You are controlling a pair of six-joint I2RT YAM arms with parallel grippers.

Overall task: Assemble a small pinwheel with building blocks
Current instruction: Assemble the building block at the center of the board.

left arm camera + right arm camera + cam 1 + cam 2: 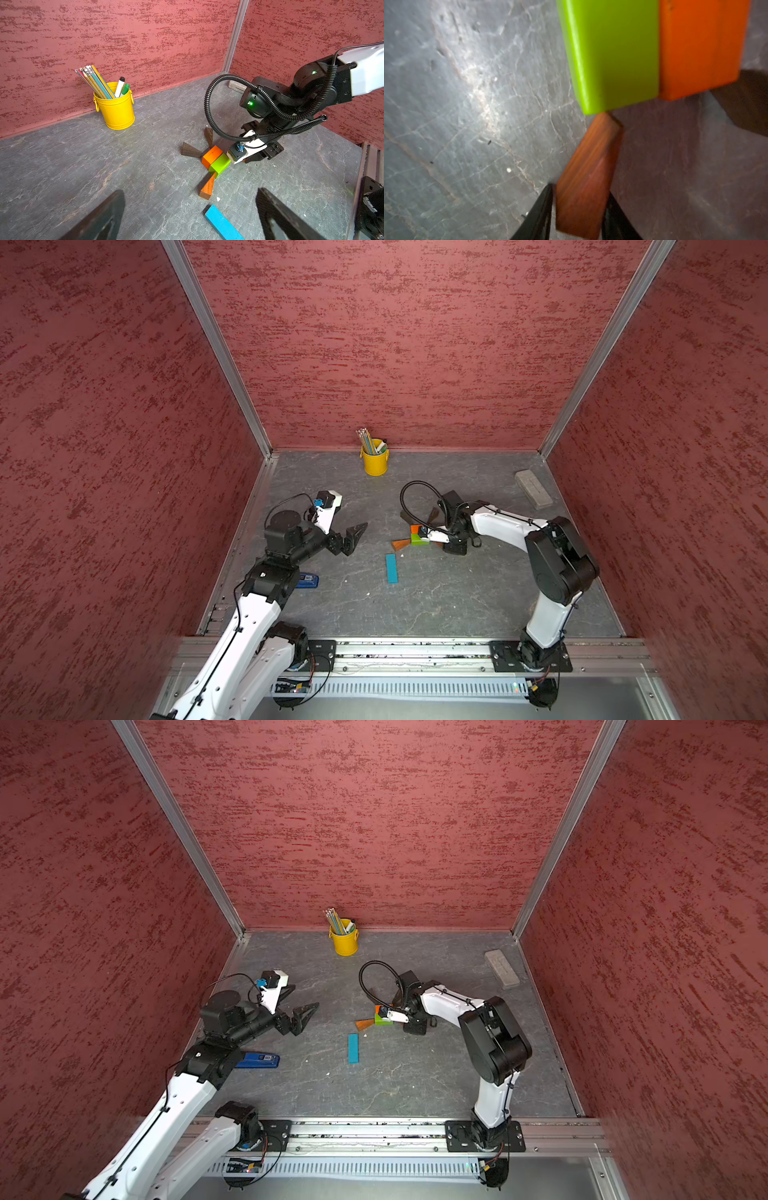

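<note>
In both top views we see the pinwheel [417,534] part-built on the table [457,597]. The orange block [415,528] and green block [420,540] lie side by side, the dark wedges [433,515] fan out on their far side, and a red wedge [400,545] points in from the left. The blue bar [391,568] lies apart from them, on the table's near side. The right gripper [441,545] sits low just beside the blocks on their right, its fingers hidden under the wrist camera [436,536]. The left gripper [358,538] hangs spread wide, well apart from the blocks on their left. From the left wrist we look out between its two spread fingers [104,218]: the blue bar [223,224] lies just ahead and the joined blocks [216,160] beyond. From the right wrist we see a second red wedge [587,176] lying between the fingers [539,214], its narrow tip touching the green block's [612,52] corner. A thin gap shows between one finger and the wedge, so the jaws stand slightly parted around it rather than pinching. Whether the other finger touches it we cannot tell.
</note>
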